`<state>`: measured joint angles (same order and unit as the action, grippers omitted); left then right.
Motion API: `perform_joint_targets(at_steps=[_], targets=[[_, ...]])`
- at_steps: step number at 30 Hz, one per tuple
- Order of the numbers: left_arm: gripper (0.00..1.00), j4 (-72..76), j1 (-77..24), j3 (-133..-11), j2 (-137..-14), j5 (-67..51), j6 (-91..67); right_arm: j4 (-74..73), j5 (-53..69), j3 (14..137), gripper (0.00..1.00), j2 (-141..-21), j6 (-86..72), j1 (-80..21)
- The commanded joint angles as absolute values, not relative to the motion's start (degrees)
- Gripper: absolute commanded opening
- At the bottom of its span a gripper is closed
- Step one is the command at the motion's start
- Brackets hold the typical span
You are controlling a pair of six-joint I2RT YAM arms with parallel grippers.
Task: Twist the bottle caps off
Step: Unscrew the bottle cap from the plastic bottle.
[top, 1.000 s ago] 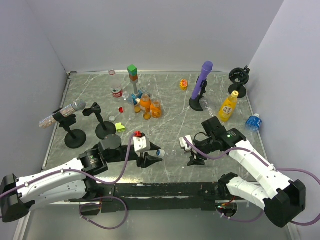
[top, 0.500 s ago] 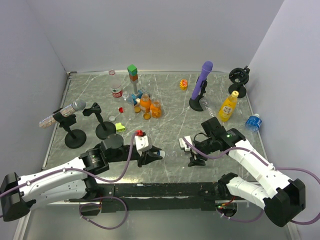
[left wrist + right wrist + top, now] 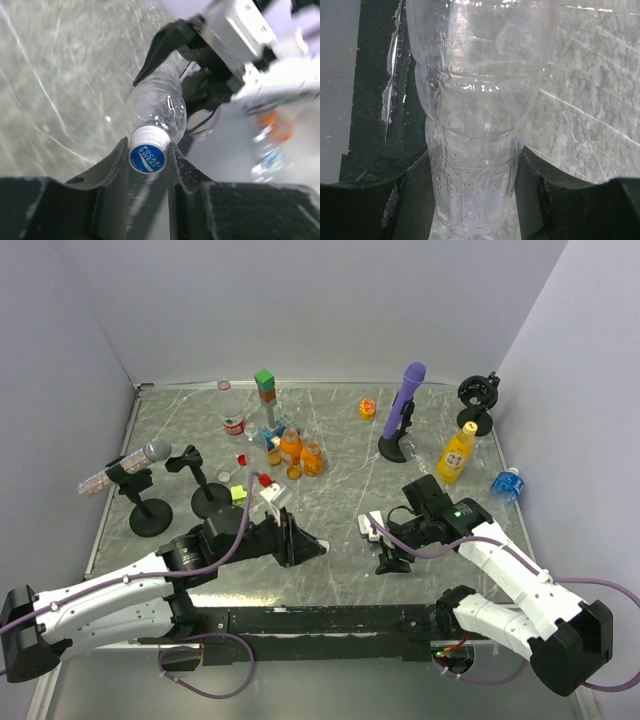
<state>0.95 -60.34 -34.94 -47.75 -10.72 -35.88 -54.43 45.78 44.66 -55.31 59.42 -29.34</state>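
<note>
A clear plastic bottle (image 3: pixel 159 107) is held tilted between my two grippers, just above the table's near middle. My left gripper (image 3: pixel 148 156) is shut on its white cap with a blue "Pocari Sweat" top (image 3: pixel 147 157). In the top view the cap shows at the left gripper's fingertips. My right gripper (image 3: pixel 473 200) is shut on the bottle's ribbed body (image 3: pixel 472 125); in the top view it (image 3: pixel 386 552) faces the left one. More bottles stand at the back: a yellow juice one (image 3: pixel 455 452), a squat blue-labelled one (image 3: pixel 506 485), a red-labelled one (image 3: pixel 233 421).
A purple microphone (image 3: pixel 403 410) on a black stand, stacked green and orange blocks (image 3: pixel 265 388), orange bottles (image 3: pixel 291 446) and a loose red cap (image 3: pixel 241 459) are at the back. Black stands (image 3: pixel 148 512) are at the left, one holding a microphone (image 3: pixel 108 475).
My left wrist has rolled about the bottle's axis with the cap in its jaws; its white camera block swung up and back. The right arm has held still.
</note>
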Motion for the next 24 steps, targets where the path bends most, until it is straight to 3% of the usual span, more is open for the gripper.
perform_joint_targets(at_steps=[1,9,10,12,14,15,17,24], targets=[[0.01,-3.7,-60.6,-38.6,-47.5,-6.7,-61.9,-50.4,45.3,45.2,0.15,-54.1,59.3,-29.4],[0.01,-13.1,-60.6,-47.3,-51.6,-4.1,-65.5,-50.1,45.0,44.9,0.15,-53.6,59.0,-29.4],[0.1,-12.9,-60.6,-47.3,-51.8,-4.6,-64.3,-50.3,44.9,45.0,0.15,-53.6,59.1,-29.4],[0.54,-12.9,-60.6,-47.2,-51.8,-5.7,-60.8,-50.5,44.9,45.4,0.15,-53.8,59.1,-29.4],[0.83,-13.3,-60.6,-46.8,-50.3,-5.7,-55.8,-50.9,45.0,45.7,0.15,-53.8,59.3,-29.4],[0.9,-12.9,-60.6,-46.5,-48.8,-6.4,-51.9,-50.8,45.2,45.8,0.15,-53.7,59.3,-29.4],[0.99,-12.0,-60.6,-44.7,-44.1,-7.2,-44.5,-51.0,45.4,45.7,0.15,-53.6,59.6,-29.4],[0.97,-2.0,-60.6,-31.0,-23.2,-13.4,-14.3,-52.6,48.9,45.1,0.15,-53.7,62.7,-29.4]])
